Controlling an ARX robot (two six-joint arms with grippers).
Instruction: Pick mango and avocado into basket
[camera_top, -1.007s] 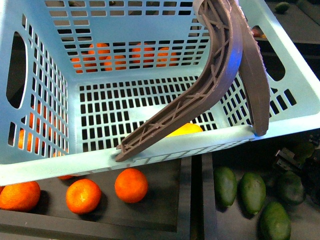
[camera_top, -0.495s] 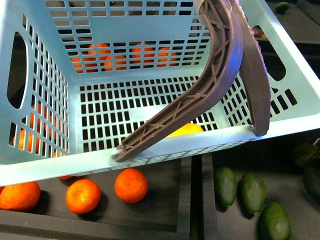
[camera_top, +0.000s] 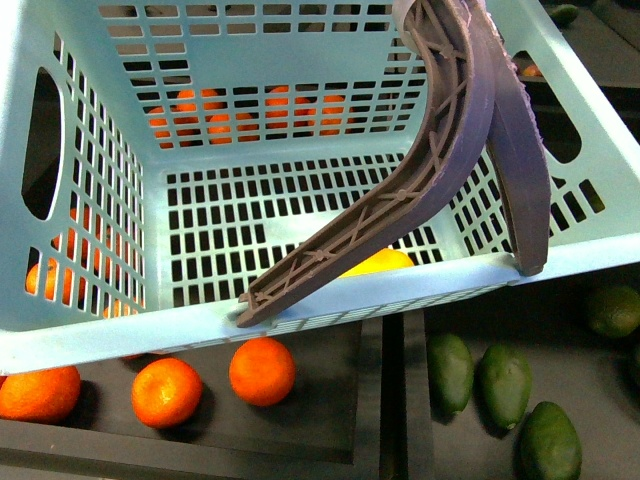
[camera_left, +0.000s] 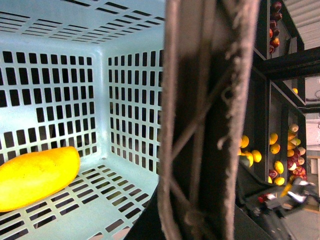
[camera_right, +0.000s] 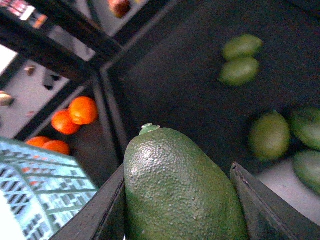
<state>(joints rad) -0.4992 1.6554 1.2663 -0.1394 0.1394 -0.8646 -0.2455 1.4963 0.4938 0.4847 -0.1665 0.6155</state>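
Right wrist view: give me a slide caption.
Right tool clamps the avocado; loose avocados lie on the dark tray beyond, basket corner alongside.

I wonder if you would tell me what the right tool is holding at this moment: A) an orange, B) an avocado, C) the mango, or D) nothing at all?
B: the right wrist view shows the avocado clamped in the right tool, while the mango already lies inside the basket.
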